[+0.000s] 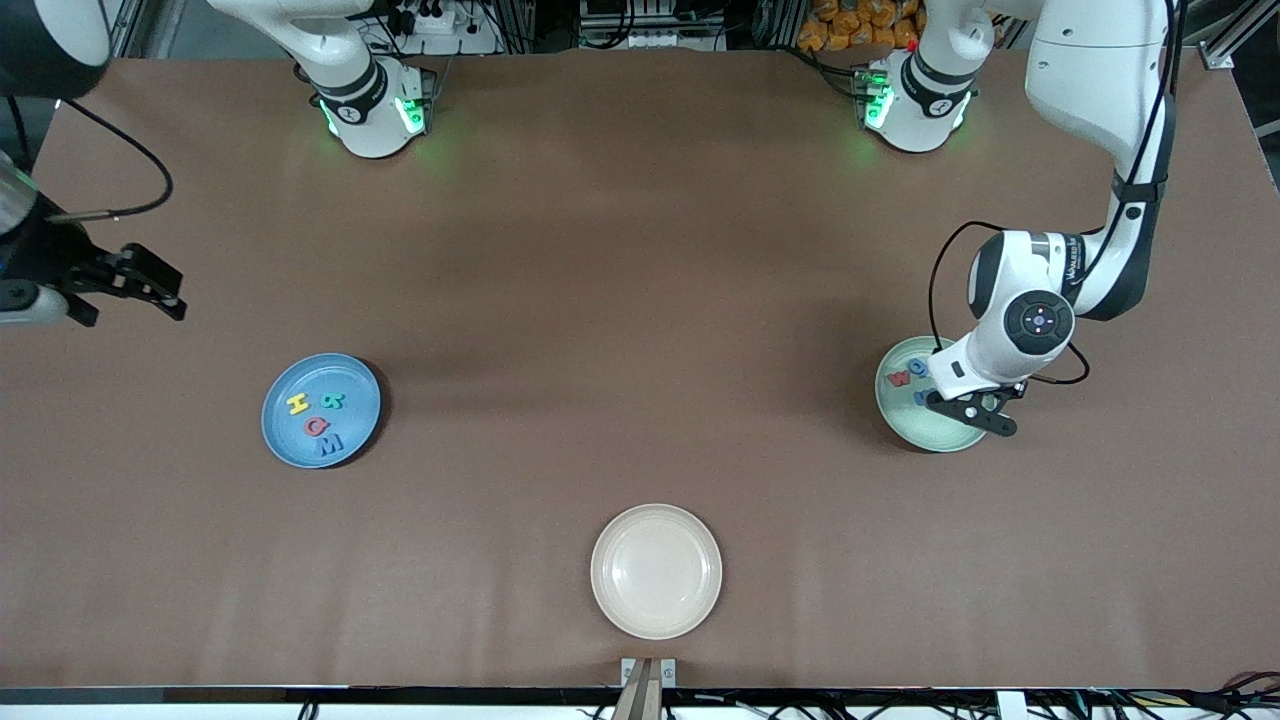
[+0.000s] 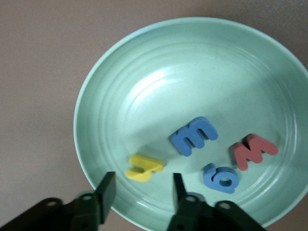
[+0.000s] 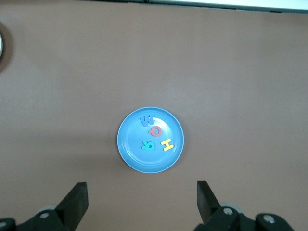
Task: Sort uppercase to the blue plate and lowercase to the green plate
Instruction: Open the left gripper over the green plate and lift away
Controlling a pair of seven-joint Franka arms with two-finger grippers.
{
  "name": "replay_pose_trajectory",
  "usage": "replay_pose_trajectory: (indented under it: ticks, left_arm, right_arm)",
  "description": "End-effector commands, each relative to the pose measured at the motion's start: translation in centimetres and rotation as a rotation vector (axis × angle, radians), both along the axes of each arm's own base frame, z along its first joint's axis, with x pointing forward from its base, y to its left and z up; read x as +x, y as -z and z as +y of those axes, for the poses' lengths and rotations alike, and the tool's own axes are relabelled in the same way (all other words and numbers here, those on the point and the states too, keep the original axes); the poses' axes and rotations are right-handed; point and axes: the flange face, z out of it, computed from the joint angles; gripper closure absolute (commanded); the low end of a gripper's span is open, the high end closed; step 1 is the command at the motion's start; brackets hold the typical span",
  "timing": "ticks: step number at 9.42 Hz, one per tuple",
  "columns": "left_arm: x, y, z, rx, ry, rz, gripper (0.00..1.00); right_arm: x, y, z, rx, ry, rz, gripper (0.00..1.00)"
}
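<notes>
- Foam letters throughout: light, soft, a little springy, thin. Judged easy to lift but prone to cling to a pad or tip on release; best pinched across a straight stroke, flat on both faces, with gentle closure.
- Green plate [image 1: 905,420] sits toward the left arm's end. In it lie the yellow h [image 2: 143,168], blue m [image 2: 193,135], blue g [image 2: 220,176] and red w [image 2: 253,150], all flat, apart from each other.
- Left gripper [image 2: 142,192] hangs low over that plate, jaws parted and empty, straddling the air just above the yellow h; no finger touches it.
- Blue plate [image 1: 285,430] lies toward the right arm's end of the table, holding yellow H [image 1: 298,404], teal R [image 1: 333,401], red Q [image 1: 315,426] and blue M [image 1: 331,445].
- Right gripper [image 1: 150,285] moves high above bare table near the table's edge at its own end, jaws wide, holding nothing.
- Cream plate [image 1: 656,571] by the table's camera-side edge is bare.
- Judgement: sorting looks complete.
</notes>
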Motion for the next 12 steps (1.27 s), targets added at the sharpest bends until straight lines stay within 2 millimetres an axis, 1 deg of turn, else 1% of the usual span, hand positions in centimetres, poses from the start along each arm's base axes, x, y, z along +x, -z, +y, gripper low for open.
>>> replay_pose_trajectory:
  ticks: [1,2,3,4,5,6,8,9,10,11,12]
  left_arm:
    - [-0.4,-2.0,0.1,-0.050,-0.019,-0.028,0.00]
    - [0.0,-3.7,1.1,-0.078,-0.063,-0.052,0.00]
    - [0.4,-6.4,3.1,-0.101,-0.120,-0.090,0.00]
    - [0.9,-9.7,4.4,-0.117,-0.171,-0.122,0.00]
    - [1.6,-13.3,5.2,-0.127,-0.218,-0.138,0.00]
    - [2.7,-17.7,5.1,-0.133,-0.262,-0.145,0.00]
    - [4.7,-27.0,5.4,-0.168,-0.392,-0.143,0.00]
    - [4.5,-32.2,5.1,-0.188,-0.458,-0.174,0.00]
    - [3.5,-36.2,3.9,-0.214,-0.516,-0.234,0.00]
    - [2.4,-38.7,2.3,-0.237,-0.561,-0.275,0.00]
    - [1.5,-40.6,1.9,-0.251,-0.655,-0.313,0.00]
  right_arm:
    - [-0.4,-4.2,0.0,-0.006,0.067,-0.005,0.00]
    - [-0.5,-5.4,1.1,0.005,0.097,-0.012,0.00]
    - [-0.6,-5.7,1.1,0.005,0.097,-0.013,0.00]
    - [-1.0,-5.8,0.7,0.007,0.099,0.002,0.00]
    - [-1.7,-6.0,0.6,0.009,0.109,0.054,0.00]
    - [-2.1,-6.4,0.4,0.007,0.111,0.082,0.00]
    - [-2.2,-6.4,-0.3,0.001,0.077,0.086,0.00]
    - [-2.2,-6.4,-0.8,0.003,0.077,0.086,0.00]
    - [-2.0,-6.5,-1.1,0.002,0.088,0.077,0.00]
    - [-2.0,-6.5,-0.7,-0.010,0.078,0.075,0.00]
    - [-2.0,-6.7,-0.3,-0.009,0.074,0.070,0.00]
